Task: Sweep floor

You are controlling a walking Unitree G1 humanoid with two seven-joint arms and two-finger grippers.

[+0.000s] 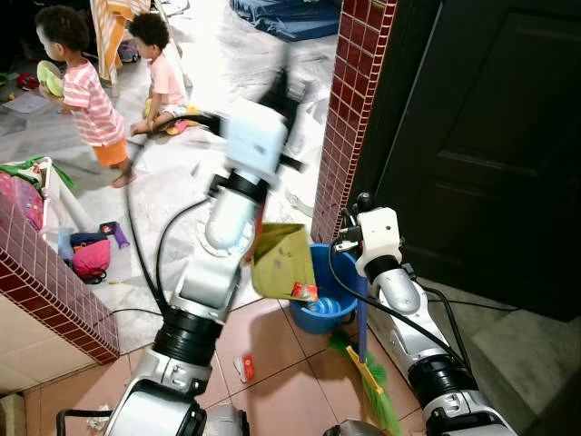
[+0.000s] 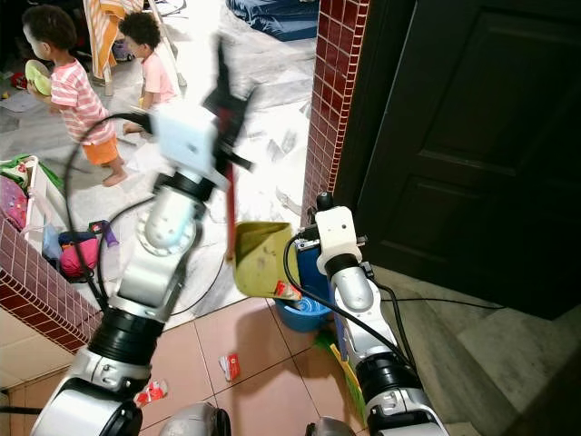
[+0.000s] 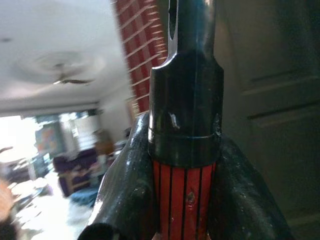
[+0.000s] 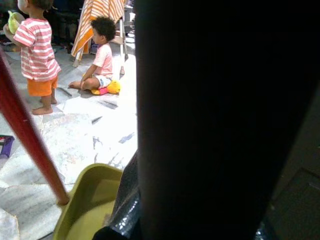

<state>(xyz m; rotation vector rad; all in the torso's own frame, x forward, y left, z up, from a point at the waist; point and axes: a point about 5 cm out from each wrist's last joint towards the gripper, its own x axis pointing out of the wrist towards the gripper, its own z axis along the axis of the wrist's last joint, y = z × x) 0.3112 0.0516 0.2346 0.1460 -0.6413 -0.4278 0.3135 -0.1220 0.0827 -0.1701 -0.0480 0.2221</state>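
My left gripper (image 2: 225, 98) is raised high and blurred, shut on the red and black handle (image 3: 186, 150) of a yellow-green dustpan (image 1: 283, 258). The pan hangs tilted over a blue bucket (image 1: 334, 300) on the floor, with a red and white wrapper (image 1: 304, 291) at its lower lip. My right gripper (image 1: 356, 216) is shut on the top of a broom's dark pole (image 4: 220, 115). The blue shaft (image 1: 361, 313) runs down to green bristles (image 1: 374, 386) resting on the tiles beside the bucket.
A red brick pillar (image 1: 352, 109) and a dark door (image 1: 481, 136) stand just behind the bucket. A low brick wall (image 1: 54, 282) is on the left. Wrappers (image 2: 230, 365) lie on the tiles. Two children (image 1: 86, 95) are on the bright marble floor beyond.
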